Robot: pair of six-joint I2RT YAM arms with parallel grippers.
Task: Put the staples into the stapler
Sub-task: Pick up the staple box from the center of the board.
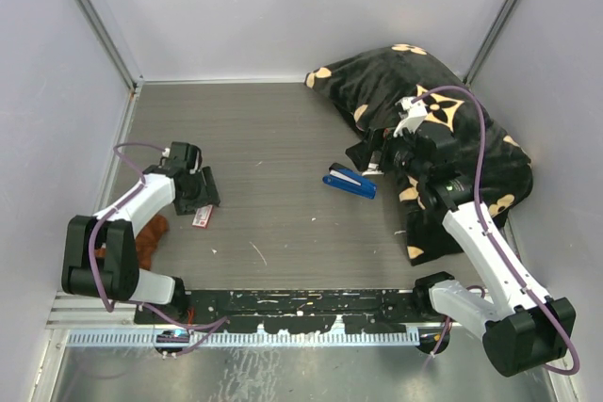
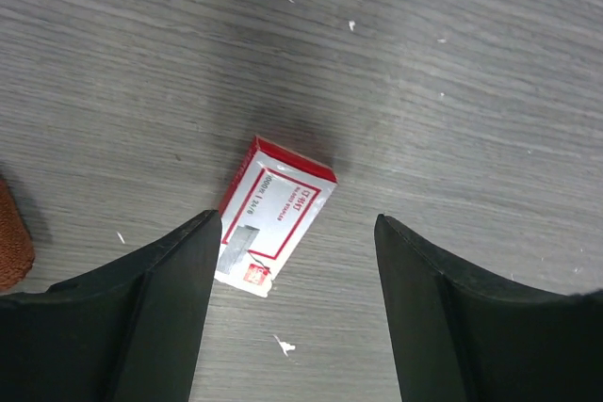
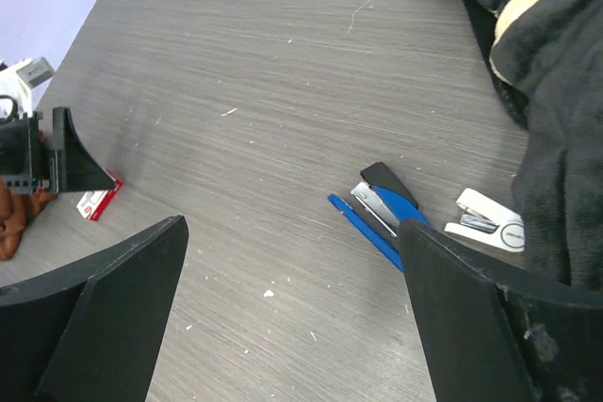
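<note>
The blue stapler (image 1: 350,181) lies right of the table's middle, its blue top and silver channel splayed apart (image 3: 377,212). My right gripper (image 3: 292,225) hovers open just right of it (image 1: 369,159), nothing between its fingers. At the left, my left gripper (image 1: 200,197) hangs low over a red-and-white cardboard box (image 2: 275,217). In the left wrist view the box lies flat, its near end beside the left finger (image 2: 179,280). The jaws stand apart (image 2: 297,223), and the right finger is clear of the box. The staples themselves do not show.
A black patterned cloth (image 1: 443,138) is heaped at the back right, under the right arm. A small white oblong piece (image 3: 485,223) lies at its edge, next to the stapler. A brown object (image 1: 151,237) sits by the left arm. Side walls close in both sides.
</note>
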